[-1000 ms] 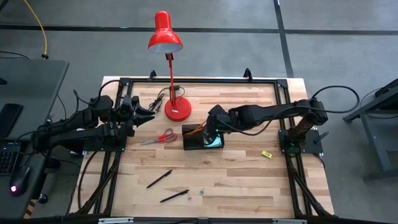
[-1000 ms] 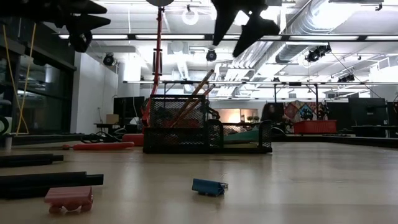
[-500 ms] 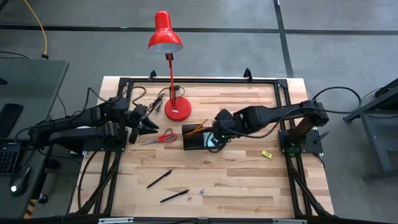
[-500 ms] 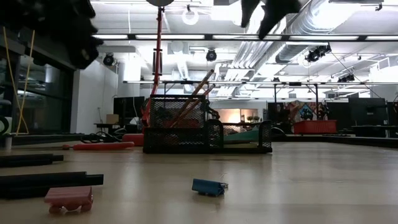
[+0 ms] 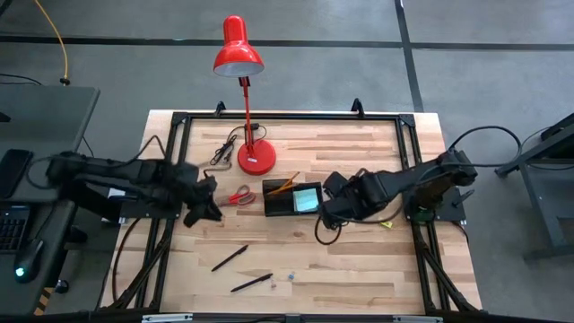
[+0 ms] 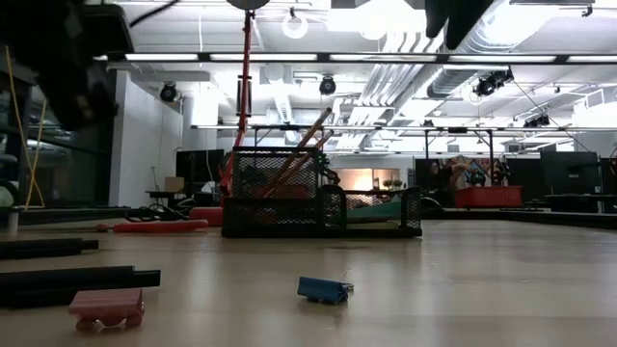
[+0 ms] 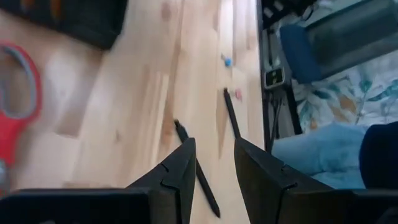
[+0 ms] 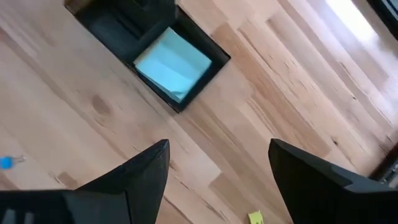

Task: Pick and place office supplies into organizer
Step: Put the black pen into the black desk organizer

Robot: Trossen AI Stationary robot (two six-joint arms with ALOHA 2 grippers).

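The black organizer (image 5: 291, 197) stands mid-table with orange pencils (image 5: 285, 185) leaning in its left compartment and a teal sticky pad (image 8: 174, 65) lying in its right one. Red-handled scissors (image 5: 238, 196) lie flat to its left. Two black pens (image 5: 230, 258) (image 5: 251, 283) lie near the front edge, and a tiny yellow block (image 5: 384, 222) lies at the right. My left gripper (image 7: 214, 146) hovers open just near of the scissors, with nothing between its fingers. My right gripper (image 8: 217, 149) hangs open over bare wood, near-right of the organizer.
A red desk lamp (image 5: 238, 45) stands on its round base (image 5: 256, 157) behind the organizer, with a black cord (image 5: 222, 148) beside it. A small blue piece (image 6: 323, 289) and a pink one (image 6: 106, 306) lie near the front. A black frame (image 5: 287, 117) rims the table.
My left gripper has moved straight toward the table's near edge, past the scissors, sinking and turning. My right gripper has drawn away from above the organizer toward the near right, rising a little. The teal pad stays in the organizer.
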